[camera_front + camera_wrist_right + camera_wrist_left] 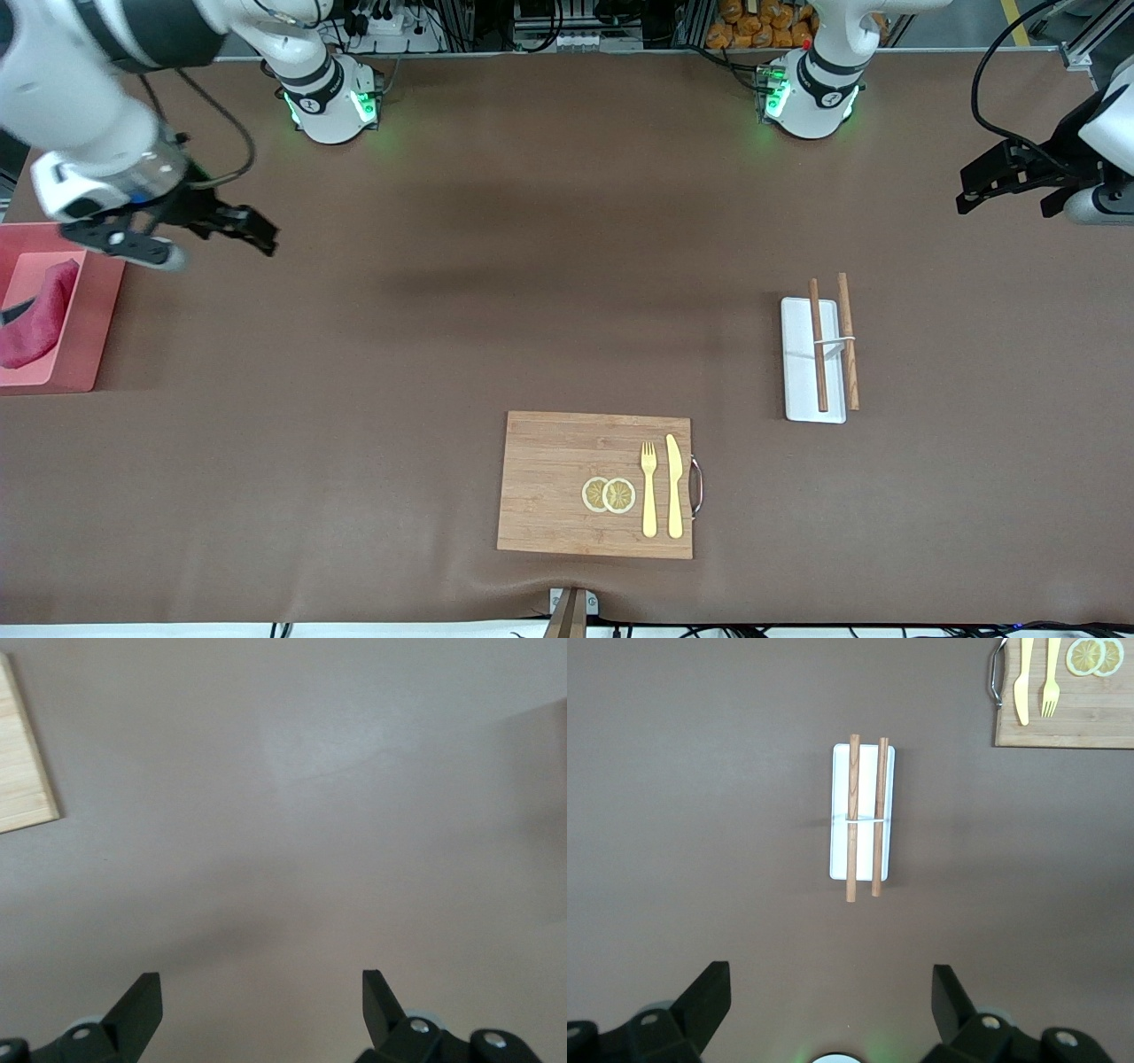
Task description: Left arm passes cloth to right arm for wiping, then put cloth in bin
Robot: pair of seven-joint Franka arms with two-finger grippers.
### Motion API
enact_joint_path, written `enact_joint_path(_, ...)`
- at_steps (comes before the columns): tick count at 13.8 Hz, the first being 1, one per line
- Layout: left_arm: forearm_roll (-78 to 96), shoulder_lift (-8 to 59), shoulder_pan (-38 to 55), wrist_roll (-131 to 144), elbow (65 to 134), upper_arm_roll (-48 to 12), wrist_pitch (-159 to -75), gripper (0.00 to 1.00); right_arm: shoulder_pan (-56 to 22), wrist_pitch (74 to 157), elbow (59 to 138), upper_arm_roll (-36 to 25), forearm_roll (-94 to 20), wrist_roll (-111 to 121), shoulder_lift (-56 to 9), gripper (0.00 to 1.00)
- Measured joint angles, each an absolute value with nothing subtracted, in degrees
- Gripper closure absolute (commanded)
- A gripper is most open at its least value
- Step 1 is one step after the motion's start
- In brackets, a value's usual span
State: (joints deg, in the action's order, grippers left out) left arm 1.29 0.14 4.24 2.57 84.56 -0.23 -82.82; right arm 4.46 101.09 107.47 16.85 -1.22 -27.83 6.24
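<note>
progress: we judge the task essentially done; cloth is in the bin, nothing visibly left but parking the arms
cloth (37, 316): crimson rag lying inside the bin at the right arm's end of the table, slumped along one wall, nothing gripping it
bin (89, 354): pink box at the table edge, partly cut off by the front view
right gripper (190, 237): up in the air beside the bin, over bare table near its rim; fingers spread wide, empty
left gripper (1005, 182): up over the left arm's end of the table, fingers released, empty; this arm looks to be waiting
left wrist view: we see both fingers apart with the white tray (862, 812) between them on the mat below
white tray extras: two wooden sticks (833, 341) lie across it, untouched
cutting board (595, 485): nearer the front camera, carries lemon slices (609, 494), a fork (648, 488), a knife (674, 485)
wiping: we can't tell from the mat whether it was wiped; no visible mess
risk: low
</note>
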Motion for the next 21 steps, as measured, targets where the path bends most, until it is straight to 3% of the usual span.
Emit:
enact_joint_path(6,1.29,0.32,4.2,2.57,84.56,-0.15,-82.82,0.0,11.46,102.02,102.09,14.77,-1.15,-15.14,3.58,0.0)
enact_joint_path(17,1.29,0.49,4.33,2.57,84.57,-0.21,-82.82,0.0,9.98,102.51,100.19,15.21,-1.34,-15.03,2.06,0.0)
enact_joint_path(21,1.29,0.51,4.35,2.57,84.58,-0.23,-82.82,0.0,6.78,102.8,95.89,7.23,-1.34,-9.32,-0.15,0.0)
